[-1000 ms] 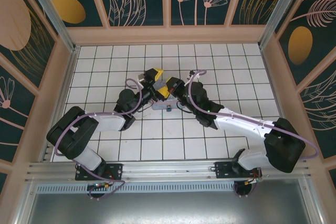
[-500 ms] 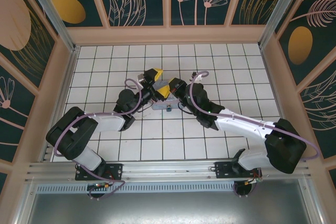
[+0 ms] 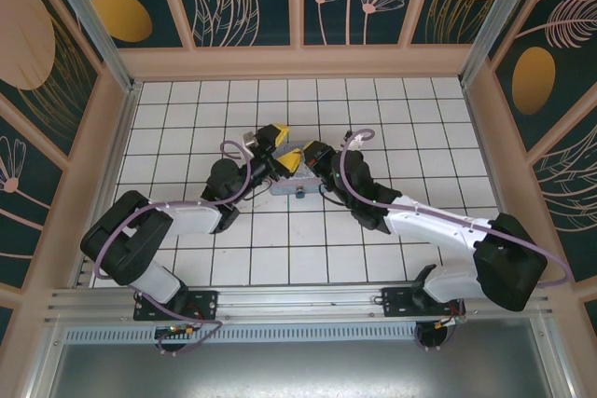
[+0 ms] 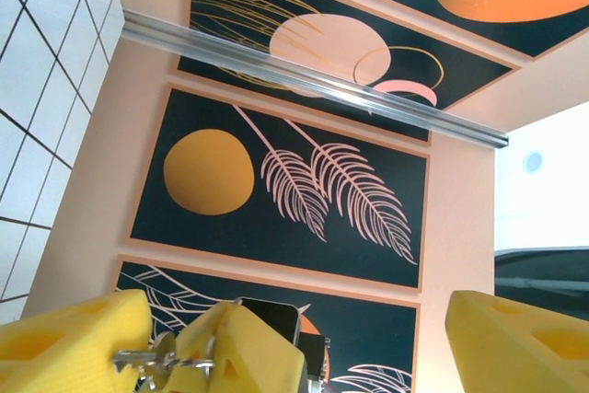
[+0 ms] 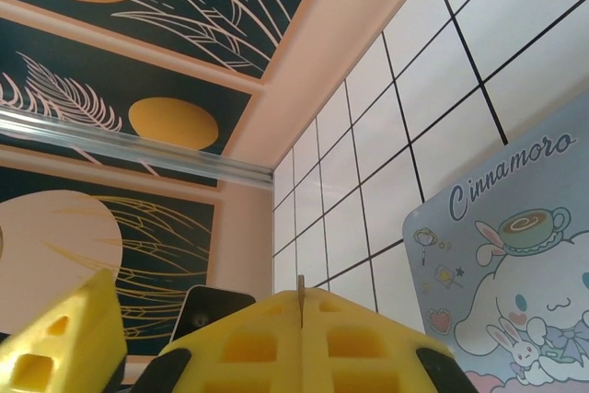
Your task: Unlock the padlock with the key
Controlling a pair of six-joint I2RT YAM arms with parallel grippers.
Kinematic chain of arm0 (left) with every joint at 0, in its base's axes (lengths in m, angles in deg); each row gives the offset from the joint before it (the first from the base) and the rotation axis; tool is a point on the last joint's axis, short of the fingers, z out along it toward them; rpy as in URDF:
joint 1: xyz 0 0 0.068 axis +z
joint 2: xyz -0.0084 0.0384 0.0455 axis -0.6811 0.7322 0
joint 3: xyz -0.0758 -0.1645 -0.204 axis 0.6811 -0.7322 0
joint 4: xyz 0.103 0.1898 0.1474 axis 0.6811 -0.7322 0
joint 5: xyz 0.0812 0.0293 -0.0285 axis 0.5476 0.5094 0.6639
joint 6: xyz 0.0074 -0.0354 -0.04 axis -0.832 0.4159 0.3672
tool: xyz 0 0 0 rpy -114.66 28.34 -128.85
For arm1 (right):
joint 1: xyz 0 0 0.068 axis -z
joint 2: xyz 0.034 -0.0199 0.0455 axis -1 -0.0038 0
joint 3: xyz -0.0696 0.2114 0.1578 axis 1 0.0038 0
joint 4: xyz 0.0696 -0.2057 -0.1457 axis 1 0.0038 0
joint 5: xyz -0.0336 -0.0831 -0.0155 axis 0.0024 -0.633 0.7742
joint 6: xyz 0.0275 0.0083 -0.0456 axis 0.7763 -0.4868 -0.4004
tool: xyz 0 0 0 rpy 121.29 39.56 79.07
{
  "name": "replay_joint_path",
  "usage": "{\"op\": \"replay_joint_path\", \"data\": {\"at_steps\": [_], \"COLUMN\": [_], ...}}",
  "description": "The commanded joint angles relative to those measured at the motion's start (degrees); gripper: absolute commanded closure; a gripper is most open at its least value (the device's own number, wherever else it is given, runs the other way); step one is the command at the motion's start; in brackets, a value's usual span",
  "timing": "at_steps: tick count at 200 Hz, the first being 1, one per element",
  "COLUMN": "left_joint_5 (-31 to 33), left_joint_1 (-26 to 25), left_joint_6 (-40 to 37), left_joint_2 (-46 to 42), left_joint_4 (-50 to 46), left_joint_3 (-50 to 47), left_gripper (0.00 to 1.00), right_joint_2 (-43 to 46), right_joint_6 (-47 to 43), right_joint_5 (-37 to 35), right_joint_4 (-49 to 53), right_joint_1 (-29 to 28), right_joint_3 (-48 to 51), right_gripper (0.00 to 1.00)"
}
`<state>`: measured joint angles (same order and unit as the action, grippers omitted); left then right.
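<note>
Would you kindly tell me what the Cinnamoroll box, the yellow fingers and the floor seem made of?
Cinnamoroll box: likely printed tin, smooth pastel lid with soft sheen; could be plastic. Yellow fingers: matte moulded plastic, judging by their hollowed pockets. Floor: smooth white tile, or a printed sheet, with dark grid lines.

You have a white tiled table (image 3: 187, 109) with dark grout lines. The pastel blue cartoon tin box (image 5: 515, 264) lies flat on its tiles. Just at the box's near edge is the tiny teal padlock (image 3: 300, 195). You can't tell whether the padlock itself rests on the tile.
</note>
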<state>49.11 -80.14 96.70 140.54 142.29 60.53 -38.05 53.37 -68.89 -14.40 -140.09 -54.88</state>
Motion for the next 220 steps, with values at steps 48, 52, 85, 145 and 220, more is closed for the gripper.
{"op": "replay_joint_path", "data": {"at_steps": [48, 52, 85, 145, 220], "left_joint_5": [1.0, 1.02, 0.94, 1.03, 0.85], "left_joint_1": [-0.36, -0.42, -0.44, -0.44, -0.43], "left_joint_6": [-1.91, -2.02, -2.39, -2.83, -2.98], "left_joint_2": [-2.03, -1.97, -2.25, -2.15, -1.66], "left_joint_4": [-1.21, -1.29, -1.87, -2.76, -2.85], "left_joint_3": [-0.81, -0.81, -0.57, -0.68, -0.73], "left_gripper": [0.34, 0.36, 0.42, 0.51, 0.71], "right_joint_2": [1.12, 1.11, 0.78, 0.14, -0.67], "right_joint_6": [-0.03, -0.03, 0.06, -0.89, -1.43], "right_joint_5": [-0.48, -0.41, -0.18, 0.64, 1.08], "right_joint_4": [-1.5, -1.54, -2.03, -2.82, -2.92], "right_joint_1": [0.12, 0.12, 0.03, -0.06, -0.23], "right_joint_3": [0.64, 0.64, 0.58, -0.36, -1.35], "right_gripper": [1.0, 1.0, 1.0, 1.0, 1.0]}}
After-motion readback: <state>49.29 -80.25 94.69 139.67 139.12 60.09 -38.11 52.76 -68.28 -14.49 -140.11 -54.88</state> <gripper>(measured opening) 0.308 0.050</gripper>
